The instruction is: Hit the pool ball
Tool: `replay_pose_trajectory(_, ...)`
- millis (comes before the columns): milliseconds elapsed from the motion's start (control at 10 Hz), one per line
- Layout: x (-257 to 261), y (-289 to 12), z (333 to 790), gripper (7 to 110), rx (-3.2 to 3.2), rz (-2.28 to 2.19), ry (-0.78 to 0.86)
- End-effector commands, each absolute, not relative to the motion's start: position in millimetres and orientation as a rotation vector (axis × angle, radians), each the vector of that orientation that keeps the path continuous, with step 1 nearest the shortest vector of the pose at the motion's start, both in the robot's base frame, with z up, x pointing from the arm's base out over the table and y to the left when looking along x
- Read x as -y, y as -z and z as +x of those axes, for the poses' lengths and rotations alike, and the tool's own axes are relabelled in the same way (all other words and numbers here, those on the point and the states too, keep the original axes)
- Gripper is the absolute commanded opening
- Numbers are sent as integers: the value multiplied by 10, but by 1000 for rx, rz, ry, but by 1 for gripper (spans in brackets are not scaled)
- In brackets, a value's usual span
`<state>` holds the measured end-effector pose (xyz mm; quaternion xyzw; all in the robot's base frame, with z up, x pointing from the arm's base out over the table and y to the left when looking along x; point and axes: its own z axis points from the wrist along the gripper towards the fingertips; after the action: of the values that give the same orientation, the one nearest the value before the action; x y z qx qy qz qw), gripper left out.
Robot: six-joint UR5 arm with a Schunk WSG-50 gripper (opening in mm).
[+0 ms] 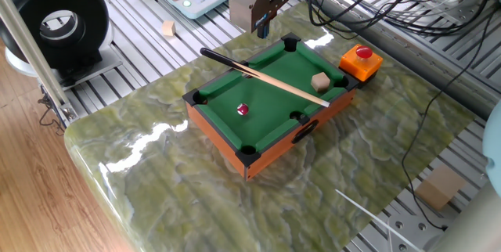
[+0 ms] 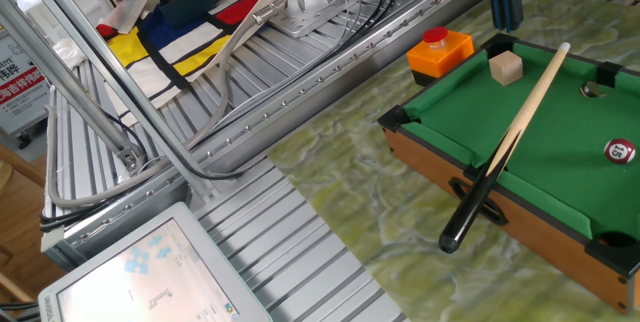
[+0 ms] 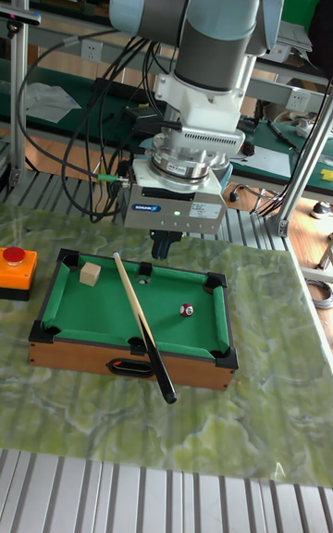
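Ball (image 1: 243, 109) sits on the green felt of the toy pool table (image 1: 215, 131), well down and away from the claw (image 1: 262, 27), untouched and out in the open. Between claw and ball lies the cue (image 1: 262, 76), slanted across the felt, its black butt poking over the rail and its tip reaching toward the cube (image 1: 319, 81) in the far corner. Beyond that corner, on the tabletop (image 1: 156, 174), stands the orange box with its red button (image 1: 362, 59).

The claw hangs above the table's rim with nothing in it, fingers close together as far as I can make out; whether they're fully shut I can't tell. It looks like the approach step, before the cue is taken. Next it would need to drop onto the cue's butt, grip it, then line the tip up on the ball.
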<state>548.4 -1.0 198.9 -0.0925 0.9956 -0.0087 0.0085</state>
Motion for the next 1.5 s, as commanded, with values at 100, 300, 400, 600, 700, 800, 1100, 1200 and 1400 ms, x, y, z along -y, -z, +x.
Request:
replay_pose_trajectory(100,-60,-2002,5517,7,-3096,-277,-18)
replay_pose_trajectory(300,-29,-2219,5347,7,-3130,-336,24)
replay_pose_trajectory(400,-86,-2219,5347,7,-3128,-341,-12)
replay_pose_trajectory(600,-124,-2278,5229,7,-3142,-286,-18)
replay_pose_trajectory(700,-49,-2289,5176,7,-3146,-308,3)
replay_pose_trajectory(800,22,-2247,5185,7,-3143,-325,6)
replay_pose_trajectory(1100,122,-2062,5391,7,-3131,-368,-8)
replay_pose_trajectory(1200,154,-2028,5426,7,-3130,-377,9)
replay_pose_trajectory(1400,79,-1948,5522,7,-3116,-390,-27)
